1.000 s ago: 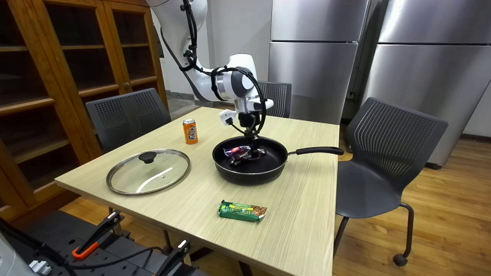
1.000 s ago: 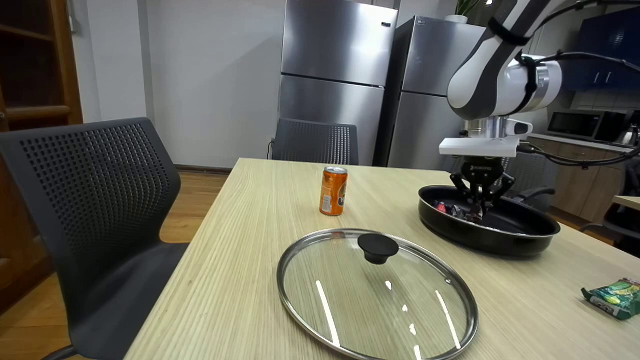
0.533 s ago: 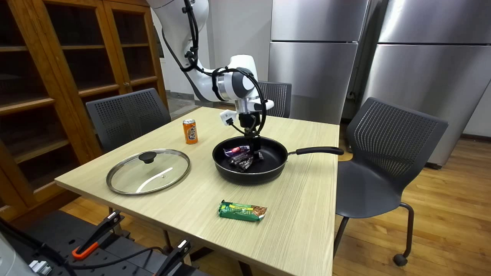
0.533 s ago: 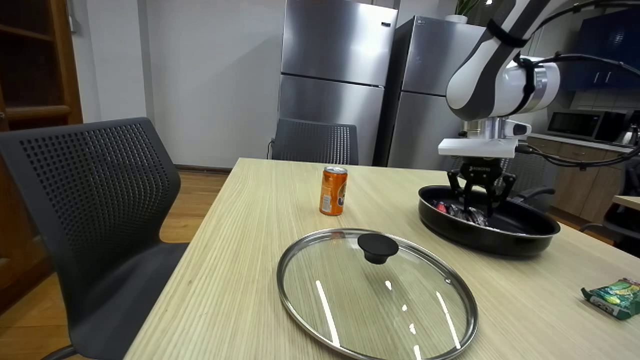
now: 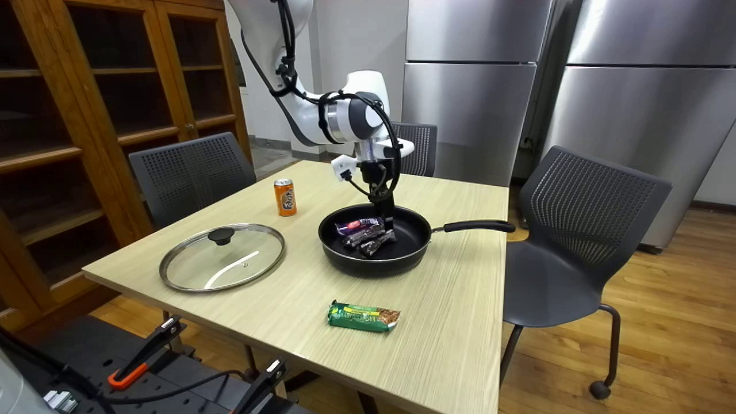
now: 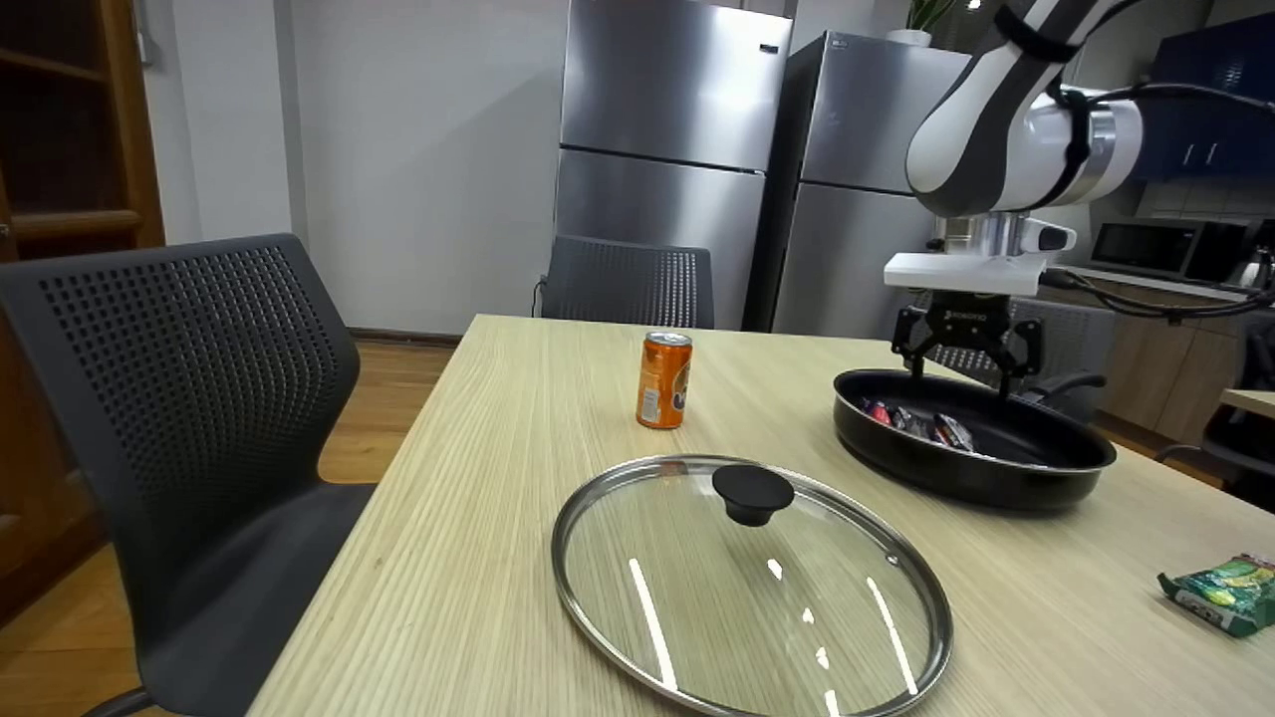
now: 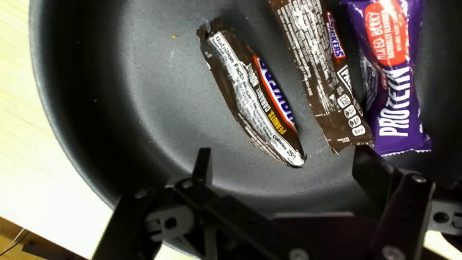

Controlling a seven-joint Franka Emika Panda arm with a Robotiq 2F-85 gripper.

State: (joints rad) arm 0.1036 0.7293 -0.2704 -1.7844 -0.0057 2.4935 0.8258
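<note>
Oblong brown-wrapped candy bar (image 7: 252, 101), Nutrition Facts up, lies loose in round black metal pan (image 7: 155, 94), wall (image 7: 74, 90) likely keeping it in; your black two-finger gripper (image 7: 283, 153) hangs above, fingers (image 7: 203, 168) spread, grasping nothing.

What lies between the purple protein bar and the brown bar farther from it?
Another brown bar, labelled Snickers, lies between the purple protein bar and the farther brown bar in the wrist view.

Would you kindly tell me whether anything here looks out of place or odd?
Yes: a frying pan holds two brown-wrapped bars and a purple protein bar, odd because packaged snacks seldom belong in cookware. A tiny yellow speck also marks the pan's floor.
</note>
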